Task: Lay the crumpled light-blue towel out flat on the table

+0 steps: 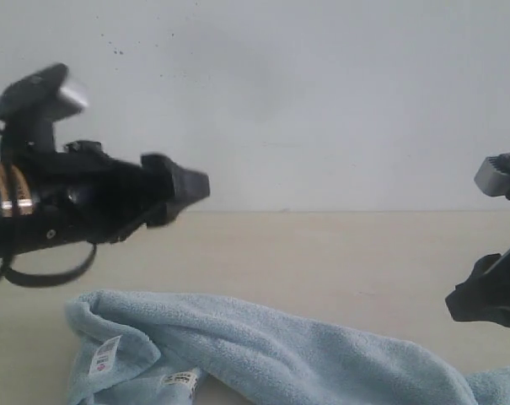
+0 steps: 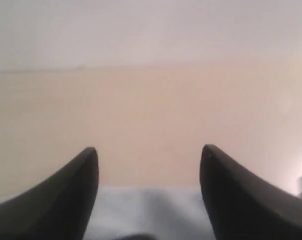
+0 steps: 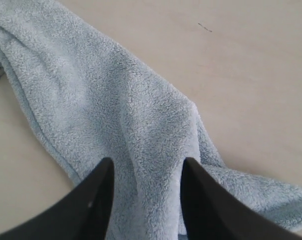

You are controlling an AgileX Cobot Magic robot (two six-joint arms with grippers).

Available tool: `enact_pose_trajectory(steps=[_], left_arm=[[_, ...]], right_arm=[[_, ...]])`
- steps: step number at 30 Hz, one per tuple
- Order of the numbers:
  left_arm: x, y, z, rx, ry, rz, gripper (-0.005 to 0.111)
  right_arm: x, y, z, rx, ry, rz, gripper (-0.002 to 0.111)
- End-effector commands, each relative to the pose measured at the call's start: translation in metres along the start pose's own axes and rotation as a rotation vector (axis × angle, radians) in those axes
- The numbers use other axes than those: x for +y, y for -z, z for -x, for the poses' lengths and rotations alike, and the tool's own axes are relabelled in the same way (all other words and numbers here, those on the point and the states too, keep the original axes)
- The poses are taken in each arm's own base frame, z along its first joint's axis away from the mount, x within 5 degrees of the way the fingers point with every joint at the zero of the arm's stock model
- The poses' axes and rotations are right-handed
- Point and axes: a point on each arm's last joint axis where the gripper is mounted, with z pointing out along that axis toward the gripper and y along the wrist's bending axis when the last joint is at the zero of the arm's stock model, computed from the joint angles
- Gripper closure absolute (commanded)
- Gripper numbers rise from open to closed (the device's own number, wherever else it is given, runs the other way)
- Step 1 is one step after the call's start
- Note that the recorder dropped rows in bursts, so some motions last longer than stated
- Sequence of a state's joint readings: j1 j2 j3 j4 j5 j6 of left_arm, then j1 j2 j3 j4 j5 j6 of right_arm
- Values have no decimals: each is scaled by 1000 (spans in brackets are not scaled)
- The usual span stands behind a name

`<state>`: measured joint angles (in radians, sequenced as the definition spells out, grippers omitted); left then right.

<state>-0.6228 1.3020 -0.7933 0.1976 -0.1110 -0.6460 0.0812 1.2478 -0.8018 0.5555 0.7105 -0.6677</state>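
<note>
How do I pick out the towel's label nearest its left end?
On the beige table, the light-blue towel lies bunched along the bottom of the exterior view. Near its left end sits a white label, tilted and carrying pinkish print. The second label, lower and to the right, has dark print instead.

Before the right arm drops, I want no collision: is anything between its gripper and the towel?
Nothing visible does. The right gripper hangs open just above the towel, which lies on the table.
</note>
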Motion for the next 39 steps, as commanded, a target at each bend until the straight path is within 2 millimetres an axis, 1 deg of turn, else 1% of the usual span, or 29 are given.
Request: enact_pose_trajectory(steps=[1, 2, 4, 5, 7, 8, 10, 12, 15, 17, 19, 22, 24, 26, 29, 31, 34, 36, 39], left_arm=[[-6, 7, -2, -160, 192, -196, 50], [-6, 6, -10, -74, 91, -180, 51], [-3, 7, -25, 88, -56, -124, 54], [-3, 9, -35, 154, -88, -131, 55], [-10, 14, -48, 302, -131, -252, 57], [-14, 17, -49, 365, -152, -301, 58], [-26, 25, -53, 449, -146, -479, 60], [-33, 32, -50, 488, -121, -585, 63], [-34, 36, -39, 485, -52, -590, 65], [-30, 35, -32, 442, -47, -544, 65], [-21, 32, -25, 367, -54, -437, 65], [2, 24, -19, 241, -64, -195, 64], [17, 18, -20, 195, -66, -57, 61], [28, 11, -26, 197, -65, 29, 57], [41, -6, -46, 279, -54, 82, 52], [50, -20, -61, 344, -45, 116, 51], [68, -36, -78, 393, -50, 219, 51], [77, -41, -84, 398, -61, 281, 51], [87, -43, -83, 368, -84, 370, 52]], right_arm=[[2, 0, -2, 20, -6, 25, 66], [2, 0, -3, 25, -6, 30, 66], [3, 0, -3, 26, -8, 33, 66], [3, 0, -3, 25, -9, 34, 66], [3, 0, -2, 20, -12, 35, 66], [3, 0, -2, 17, -9, 38, 66], [3, 0, -2, 15, -10, 40, 66], [3, 0, -2, 14, -12, 41, 66], [4, 0, -2, 17, -12, 44, 66], [4, 0, -2, 17, -15, 47, 66], [4, 0, -2, 17, -16, 48, 66], [5, 0, -1, 11, -22, 55, 66], [5, 0, -1, 7, -18, 59, 66], [5, 0, -1, 5, -14, 61, 66], [5, 0, 0, -1, -15, 62, 66], [5, 0, 0, -3, -13, 65, 66], [6, 0, 0, -2, -11, 66, 66], [6, 0, 0, -2, -9, 66, 66], [6, 0, 0, -2, -3, 66, 66]])
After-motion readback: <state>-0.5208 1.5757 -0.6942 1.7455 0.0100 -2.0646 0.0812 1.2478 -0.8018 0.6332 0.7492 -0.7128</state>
